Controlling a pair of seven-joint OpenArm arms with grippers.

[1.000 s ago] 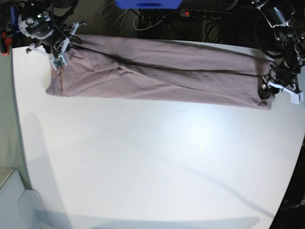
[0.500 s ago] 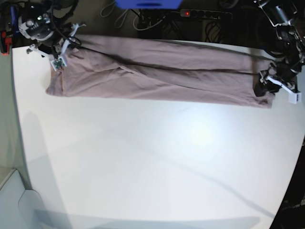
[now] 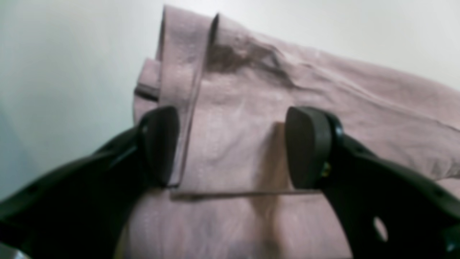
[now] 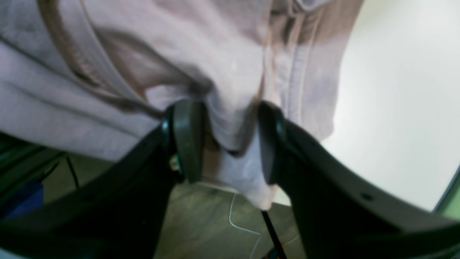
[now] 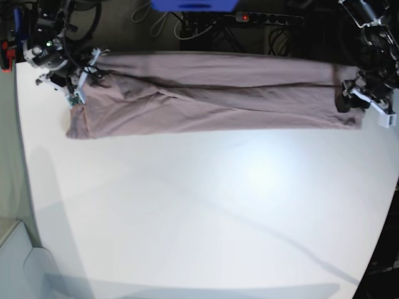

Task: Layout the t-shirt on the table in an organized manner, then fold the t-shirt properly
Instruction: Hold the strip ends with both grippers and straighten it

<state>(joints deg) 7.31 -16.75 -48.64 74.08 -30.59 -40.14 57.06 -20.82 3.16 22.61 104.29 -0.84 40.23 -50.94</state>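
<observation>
The mauve t-shirt (image 5: 212, 99) lies pulled out into a long narrow band along the far side of the white table (image 5: 218, 205). My left gripper (image 5: 346, 103) is at its right end. In the left wrist view this gripper (image 3: 233, 147) is open, its fingers spread over flat t-shirt (image 3: 251, 90) and a hem. My right gripper (image 5: 80, 84) is at the band's left end, by the table's far edge. Up close, the right gripper (image 4: 228, 140) has its jaws parted, with a loose fold of t-shirt (image 4: 179, 54) still hanging between the pads.
Behind the table's far edge are a power strip (image 5: 268, 18) with a red light, cables and a blue object (image 5: 193, 5). Floor and a thin white cord (image 4: 237, 223) show below the right gripper. The table's curved edge runs down the left side.
Both grippers have opened. The shirt band has straightened; its right end moved back with the left gripper, and its left corner sagged nearer.
</observation>
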